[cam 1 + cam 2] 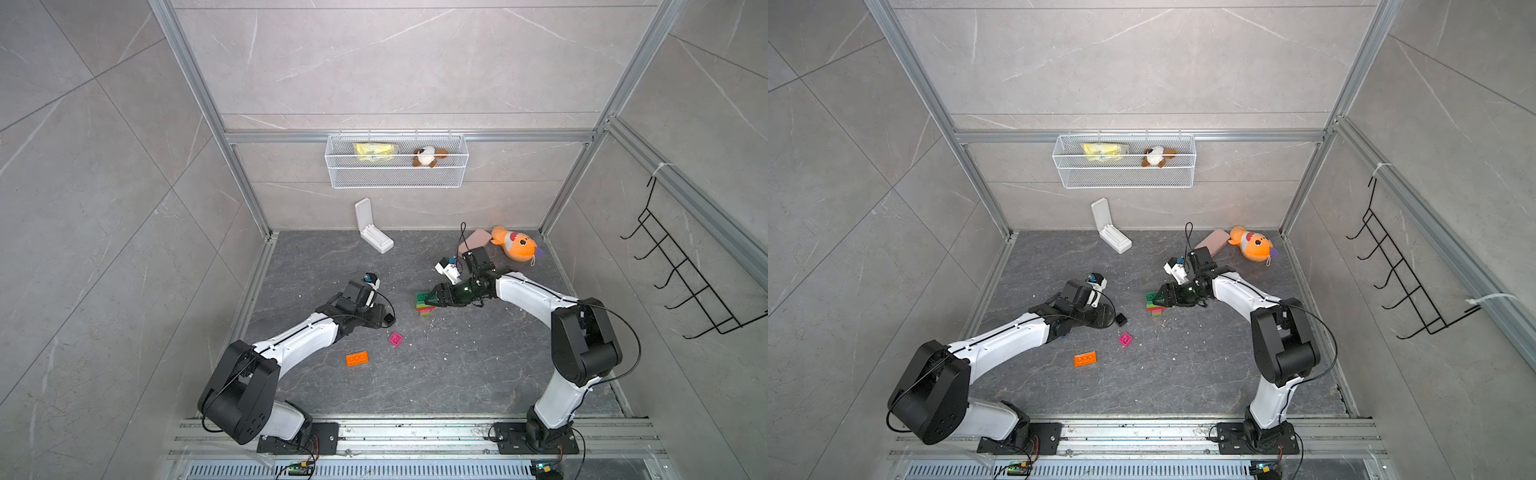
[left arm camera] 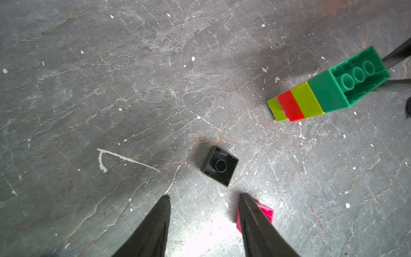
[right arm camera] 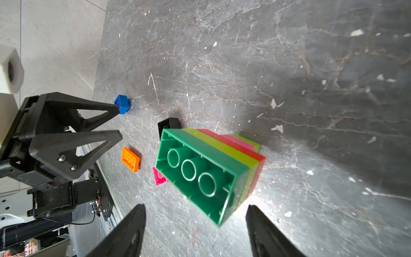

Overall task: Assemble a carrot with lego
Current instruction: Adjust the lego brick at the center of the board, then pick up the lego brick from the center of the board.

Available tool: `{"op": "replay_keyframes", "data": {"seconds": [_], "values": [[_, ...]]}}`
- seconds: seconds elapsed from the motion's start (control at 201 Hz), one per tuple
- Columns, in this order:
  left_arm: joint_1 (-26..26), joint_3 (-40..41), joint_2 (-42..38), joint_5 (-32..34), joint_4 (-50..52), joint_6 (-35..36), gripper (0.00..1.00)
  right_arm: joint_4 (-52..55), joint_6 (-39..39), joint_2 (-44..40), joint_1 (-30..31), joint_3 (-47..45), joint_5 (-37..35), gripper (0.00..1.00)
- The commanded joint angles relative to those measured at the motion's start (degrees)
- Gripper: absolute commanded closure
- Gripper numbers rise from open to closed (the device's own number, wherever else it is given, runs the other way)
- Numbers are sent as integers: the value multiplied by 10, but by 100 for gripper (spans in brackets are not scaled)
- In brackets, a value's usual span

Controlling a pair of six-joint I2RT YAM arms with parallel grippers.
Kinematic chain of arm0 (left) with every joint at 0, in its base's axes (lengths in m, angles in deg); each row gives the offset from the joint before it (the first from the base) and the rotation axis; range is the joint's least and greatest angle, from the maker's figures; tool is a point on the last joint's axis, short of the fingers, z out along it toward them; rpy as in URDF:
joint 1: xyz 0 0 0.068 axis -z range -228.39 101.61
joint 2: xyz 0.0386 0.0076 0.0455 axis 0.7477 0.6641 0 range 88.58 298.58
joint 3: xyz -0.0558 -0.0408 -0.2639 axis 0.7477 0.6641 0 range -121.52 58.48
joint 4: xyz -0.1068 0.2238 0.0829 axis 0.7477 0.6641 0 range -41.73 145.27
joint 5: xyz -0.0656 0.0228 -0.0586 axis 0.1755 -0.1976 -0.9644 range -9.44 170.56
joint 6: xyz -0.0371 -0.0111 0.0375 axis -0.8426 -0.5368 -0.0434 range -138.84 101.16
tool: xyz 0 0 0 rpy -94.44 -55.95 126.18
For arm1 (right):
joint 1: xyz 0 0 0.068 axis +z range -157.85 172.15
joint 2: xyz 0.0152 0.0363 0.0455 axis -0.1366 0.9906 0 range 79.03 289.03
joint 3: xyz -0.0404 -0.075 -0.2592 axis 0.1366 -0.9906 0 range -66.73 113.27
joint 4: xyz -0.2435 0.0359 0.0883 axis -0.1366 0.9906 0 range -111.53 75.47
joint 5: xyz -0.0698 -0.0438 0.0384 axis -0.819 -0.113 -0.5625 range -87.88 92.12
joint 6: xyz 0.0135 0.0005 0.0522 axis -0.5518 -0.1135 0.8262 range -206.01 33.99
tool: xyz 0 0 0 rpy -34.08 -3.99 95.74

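Carrot [image 3: 206, 169] lies on its side near the middle of the worktop [image 1: 457, 374], the right hand [image 3: 196, 207] spread wide at its green end, the left hand [image 2: 204, 195] parted and empty by a black brick [image 2: 220, 165].

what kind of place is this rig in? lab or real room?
Likely a robot test cell, not a home: aluminium frame, left arm and right arm bolted to a base rail, a plush toy in a wire basket.

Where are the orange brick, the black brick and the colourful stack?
orange brick [image 1: 357, 358]: in a top view, middle of its upward face.
black brick [image 2: 220, 165]: left wrist view, its hollow underside.
colourful stack [image 3: 195, 175]: right wrist view, its green end's open underside.
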Motion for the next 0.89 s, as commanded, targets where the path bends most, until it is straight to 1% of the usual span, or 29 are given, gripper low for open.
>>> {"op": "replay_keyframes", "data": {"seconds": [0.0,0.144,0.274,0.507,0.572,0.642,0.781,0.886], "values": [[14,0,7,-7,-9,14,44,24,-11,-35,-13,1,-19,23],[31,-18,49,8,5,50,39,31,-22,-64,-35,-4,-17,23],[34,-49,97,14,19,79,34,41,-30,-66,-42,-6,-12,23],[34,-100,158,19,49,115,34,31,-30,-62,-45,-22,-2,24],[34,-107,166,18,52,122,36,30,-31,-62,-45,-24,1,24],[34,-112,174,11,56,126,40,29,-32,-60,-45,-25,2,24],[33,-119,187,6,63,130,44,31,-34,-59,-45,-28,3,25],[32,-124,195,9,66,130,49,30,-34,-59,-45,-29,2,25]]}}
